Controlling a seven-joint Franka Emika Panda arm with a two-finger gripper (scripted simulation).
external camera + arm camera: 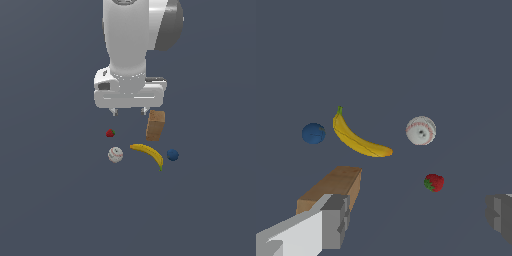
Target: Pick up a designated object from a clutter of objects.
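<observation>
My hand (129, 112) hangs fingers apart above the strawberry (434, 182), whose leafy end points toward the brown box (336, 186).

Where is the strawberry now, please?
In the exterior view, the strawberry lies at the clutter's left, just above the baseball, below the open gripper.

Glossy white arm (131, 35), grey joint cap, white claw (129, 111), grey fingertips (336, 220)

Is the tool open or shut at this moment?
Open. In the wrist view the tool has its two fingers far apart with nothing between them; the strawberry lies free on the floor.
</observation>
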